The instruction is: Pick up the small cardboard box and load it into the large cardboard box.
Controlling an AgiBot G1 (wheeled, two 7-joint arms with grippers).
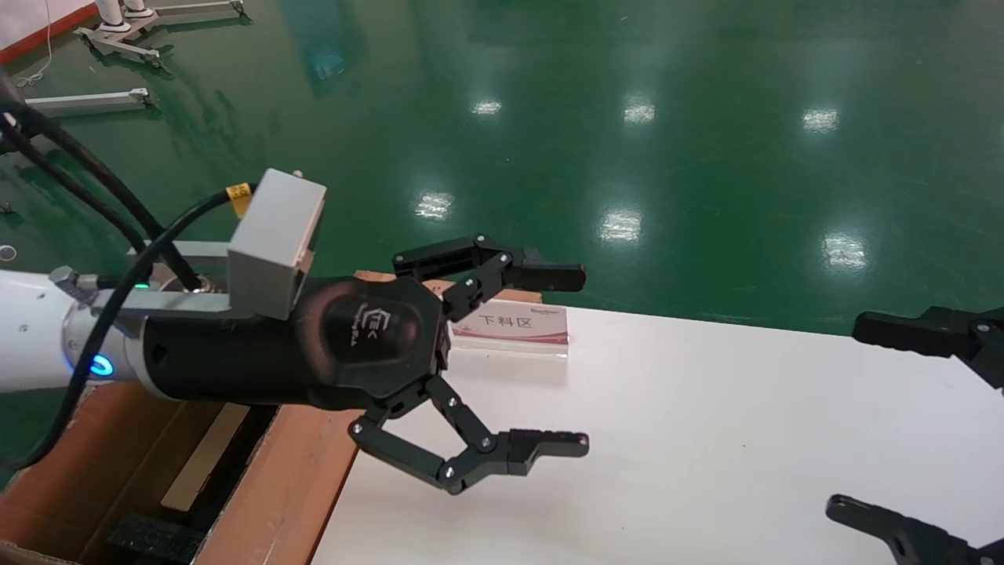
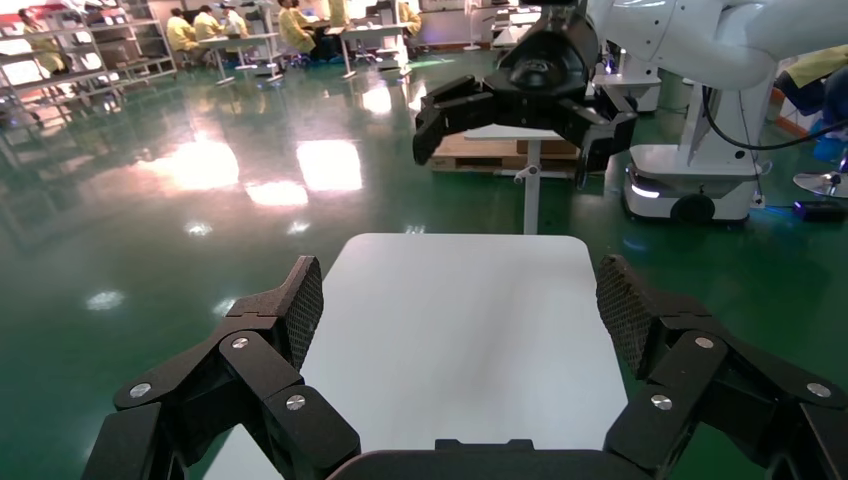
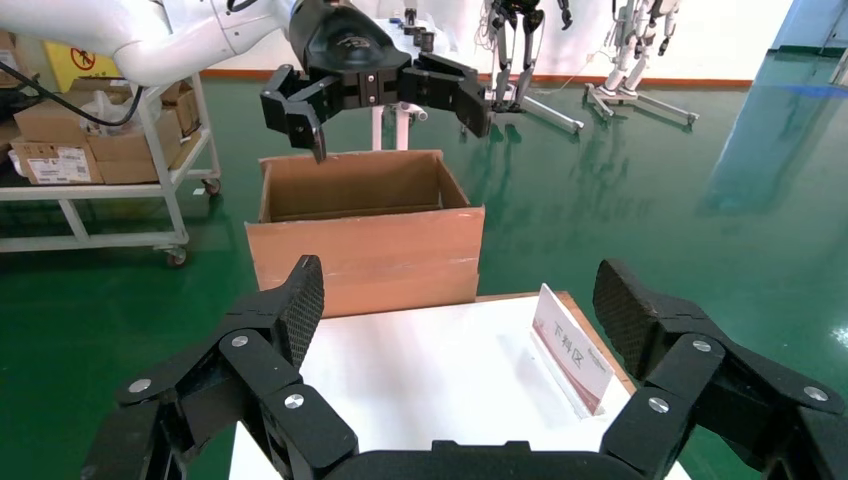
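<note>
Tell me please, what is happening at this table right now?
Both claws are open and hold nothing. The left claw hovers at the white table's edge, beside the large brown cardboard box standing next to the table. The right claw waits at the other side. No small carton is visible.

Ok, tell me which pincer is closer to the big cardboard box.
Left. The left pincer hangs open just past the big cardboard box, its wrist above the box's opening. The right pincer, also open, sits far across the white table.
</note>
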